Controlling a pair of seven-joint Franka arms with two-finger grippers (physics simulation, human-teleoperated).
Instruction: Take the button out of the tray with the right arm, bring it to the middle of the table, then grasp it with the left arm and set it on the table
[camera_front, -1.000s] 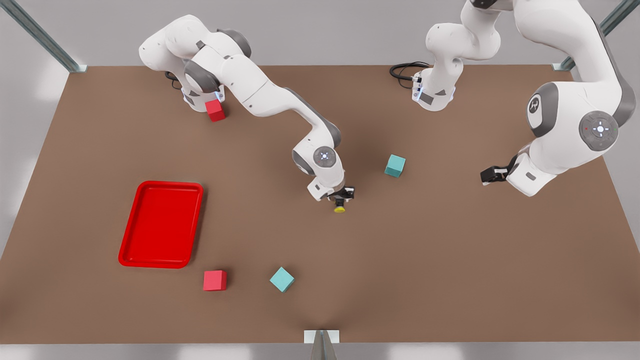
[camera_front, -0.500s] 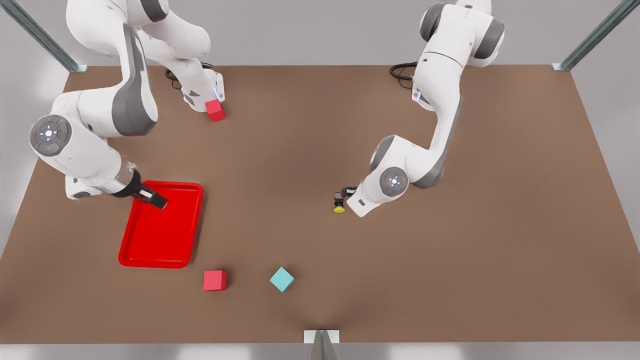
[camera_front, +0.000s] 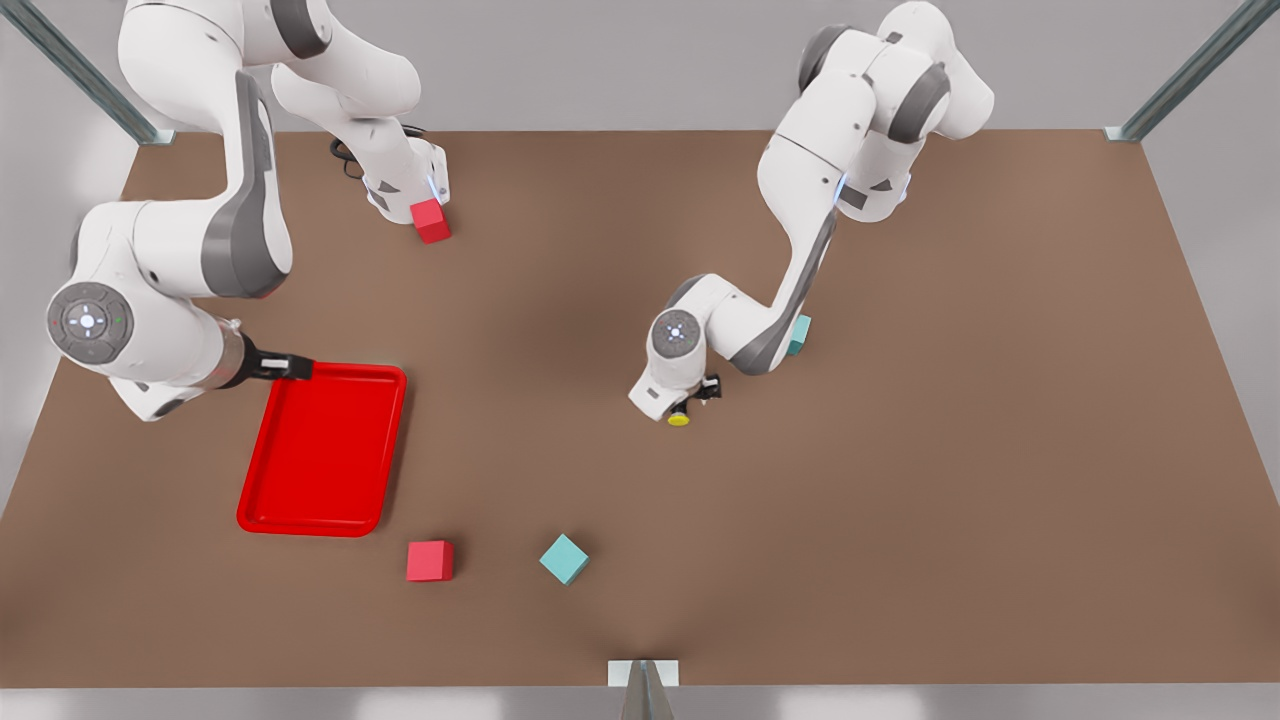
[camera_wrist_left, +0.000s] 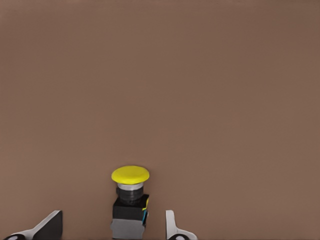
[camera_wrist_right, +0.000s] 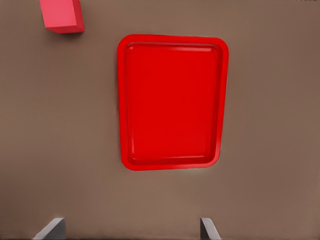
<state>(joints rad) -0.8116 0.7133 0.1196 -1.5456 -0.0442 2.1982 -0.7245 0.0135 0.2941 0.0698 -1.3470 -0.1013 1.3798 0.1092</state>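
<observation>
The button, grey-black with a yellow cap, sits in the middle of the table. My left gripper is down at it, open. In the left wrist view the button lies between the fingers, with a gap on each side of its body. The red tray lies at the front view's left and holds nothing. My right gripper hovers open at the tray's far rim. In the right wrist view the tray lies some way off beyond the spread fingertips.
One red cube sits by the right arm's base and another near the front edge beside a teal cube. A second teal cube is partly hidden behind the left arm.
A second ago the right gripper held the button at the middle. It let go and withdrew to the tray. The left arm came in over the button, which stayed in place.
</observation>
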